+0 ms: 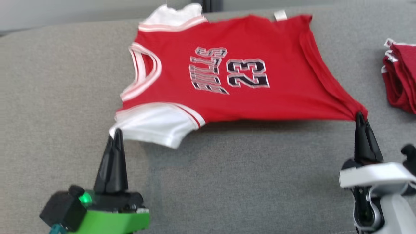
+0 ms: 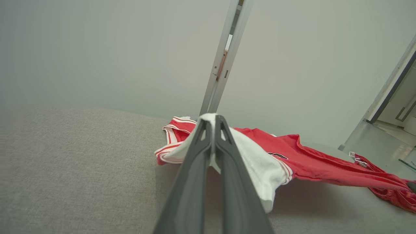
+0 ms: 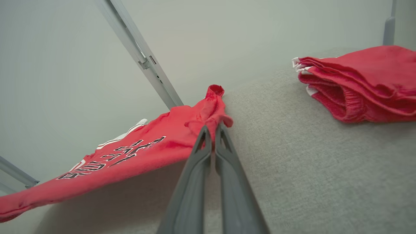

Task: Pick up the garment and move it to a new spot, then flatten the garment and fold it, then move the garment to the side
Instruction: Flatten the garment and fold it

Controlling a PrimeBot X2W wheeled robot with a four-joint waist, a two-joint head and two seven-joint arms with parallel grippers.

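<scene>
The red jersey (image 1: 247,94) is spread over the grey cushion (image 1: 227,182), near edge lifted; its white sleeve (image 1: 156,125) is pinched in the closed left gripper (image 1: 116,131), its hem corner in the closed right gripper (image 1: 359,114); tension should be made even and both corners lowered together, so no crease is laid in; counted: one jersey, two grippers, one folded red pile (image 1: 401,78).

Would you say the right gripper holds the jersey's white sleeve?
No, the right gripper pinches a red corner of the red basketball jersey.
</scene>
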